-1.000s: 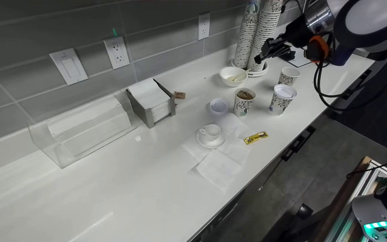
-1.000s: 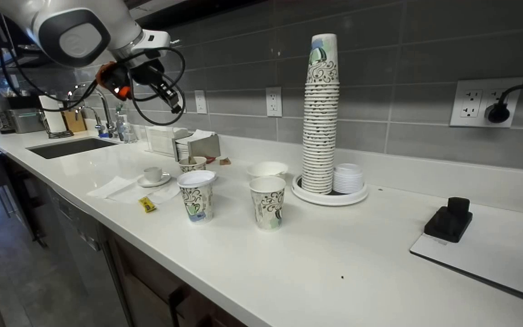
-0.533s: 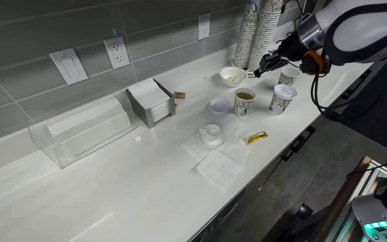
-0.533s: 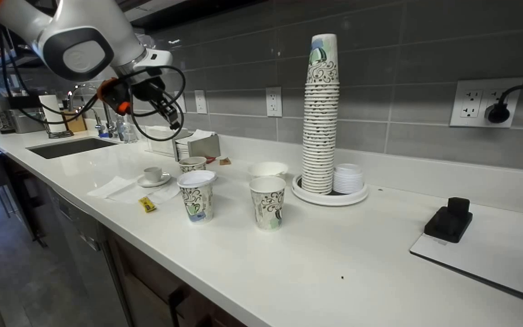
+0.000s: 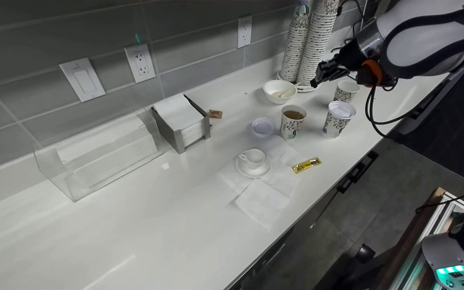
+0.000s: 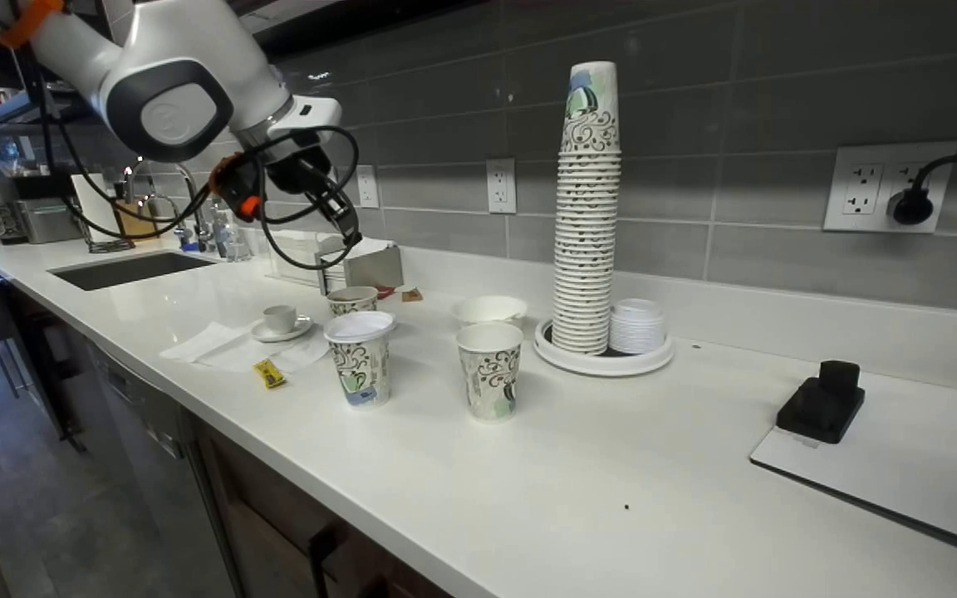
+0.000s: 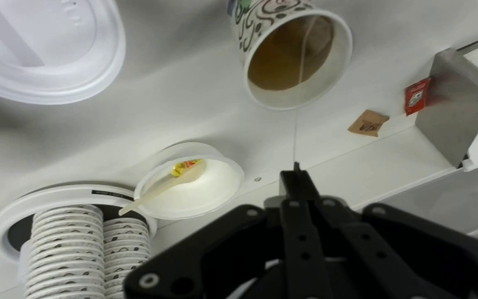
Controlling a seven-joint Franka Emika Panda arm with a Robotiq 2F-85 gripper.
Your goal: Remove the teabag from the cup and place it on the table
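Note:
The cup (image 5: 290,131) is a patterned paper cup with brown tea, upright on the glossy white table (image 5: 135,221). In an exterior view its rim (image 6: 354,297) shows behind a lidded cup. In the wrist view the cup (image 7: 259,25) is at the top. The teabag (image 7: 321,35) is a pale patch in the tea. Its thin string (image 7: 295,137) runs out over the rim to my fingertips. My gripper (image 7: 296,170) is shut on the string's end. In the exterior views the gripper (image 5: 314,83) (image 6: 351,237) is in the air, higher than the cup.
A lidded cup (image 5: 336,121) and a plain open cup (image 6: 491,374) stand near. A white bowl (image 7: 206,191) with a spoon and tall cup stacks (image 6: 586,249) are close by. A white teacup (image 5: 253,158), a yellow packet (image 5: 307,165) and a napkin holder (image 5: 181,125) are farther along.
My gripper has come down overall and shifted in both exterior views. The teabag, seen at the cup's mouth one second ago, has dropped into the tea.

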